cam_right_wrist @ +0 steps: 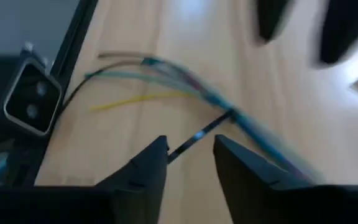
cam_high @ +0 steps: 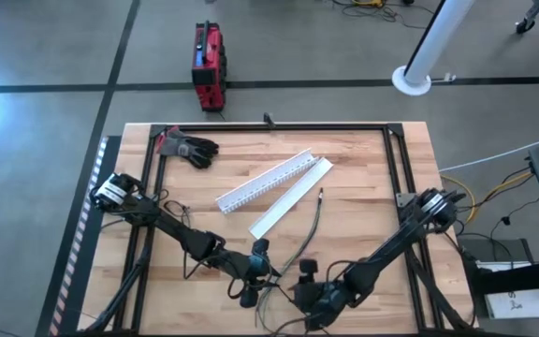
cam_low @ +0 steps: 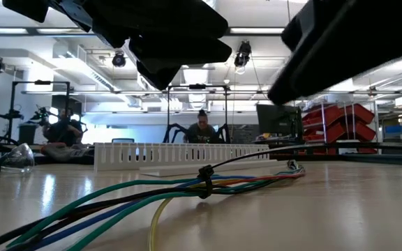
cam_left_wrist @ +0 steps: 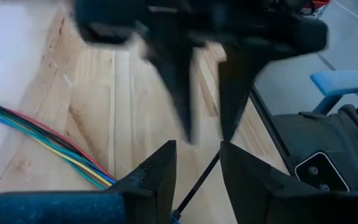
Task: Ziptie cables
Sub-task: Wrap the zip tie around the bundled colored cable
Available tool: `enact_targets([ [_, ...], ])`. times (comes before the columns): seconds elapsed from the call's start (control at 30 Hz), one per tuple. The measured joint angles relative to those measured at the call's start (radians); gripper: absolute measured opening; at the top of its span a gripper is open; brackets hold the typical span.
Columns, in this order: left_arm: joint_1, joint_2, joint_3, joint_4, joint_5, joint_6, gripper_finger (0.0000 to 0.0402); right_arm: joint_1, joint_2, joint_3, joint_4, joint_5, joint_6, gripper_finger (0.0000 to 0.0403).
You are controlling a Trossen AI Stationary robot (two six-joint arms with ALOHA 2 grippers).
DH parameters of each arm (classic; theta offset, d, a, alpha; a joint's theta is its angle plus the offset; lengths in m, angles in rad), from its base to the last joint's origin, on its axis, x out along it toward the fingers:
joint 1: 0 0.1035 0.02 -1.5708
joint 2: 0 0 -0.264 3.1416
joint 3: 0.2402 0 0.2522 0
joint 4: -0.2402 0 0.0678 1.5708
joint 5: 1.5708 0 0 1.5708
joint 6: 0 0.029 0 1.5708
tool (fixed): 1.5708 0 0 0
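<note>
The cables (cam_high: 299, 241) are a thin bunch of green, blue, red and dark wires lying on the wooden table, splaying out toward the near edge. In the low view a black zip tie (cam_low: 204, 172) circles the cables (cam_low: 131, 199), and a thin dark tail rises from it. My left gripper (cam_high: 256, 266) and right gripper (cam_high: 305, 283) hover close together above the bunch near the front edge, both open. In each wrist view a thin black strip (cam_left_wrist: 196, 186) (cam_right_wrist: 199, 138) runs between the parted fingers of my left gripper (cam_left_wrist: 197, 168) and my right gripper (cam_right_wrist: 190, 149); the cables (cam_right_wrist: 229, 112) lie beyond.
A long white slotted channel (cam_high: 265, 183) and its flat lid (cam_high: 293, 198) lie slantwise at mid-table. A black glove (cam_high: 191, 148) sits at the far left corner. A black frame (cam_high: 279, 126) edges the table. People sit in the room behind (cam_low: 202, 129).
</note>
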Motion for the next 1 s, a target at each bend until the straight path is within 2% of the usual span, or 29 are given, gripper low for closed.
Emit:
enact_targets([
  [0.27, 0.001, 0.0, 0.0, 0.043, -0.001, 0.0, 0.0115, 0.003, 0.07, 0.023, 0.071, -0.02, 0.053, 0.001],
  [0.53, 0.001, 0.009, 0.0, 0.074, -0.003, -0.007, 0.013, 0.035, 0.158, 0.022, 0.069, -0.035, 0.2, 0.0003],
  [0.7, -0.005, 0.065, 0.0, 0.158, -0.001, -0.001, 0.0135, 0.045, 0.179, 0.022, 0.074, -0.034, 0.257, 0.0002],
  [0.77, -0.005, 0.087, 0.001, 0.14, -0.007, -0.014, 0.0135, 0.046, 0.178, 0.022, 0.072, -0.034, 0.26, 0.0001],
  [0.9, -0.002, 0.117, 0.001, 0.065, -0.08, -0.123, 0.0124, 0.049, 0.178, 0.022, 0.055, -0.041, 0.276, 0.0001],
  [1.0, -0.004, 0.149, 0.001, -0.003, -0.096, -0.203, 0.0112, 0.052, 0.178, 0.022, 0.046, -0.047, 0.29, 0.0001],
])
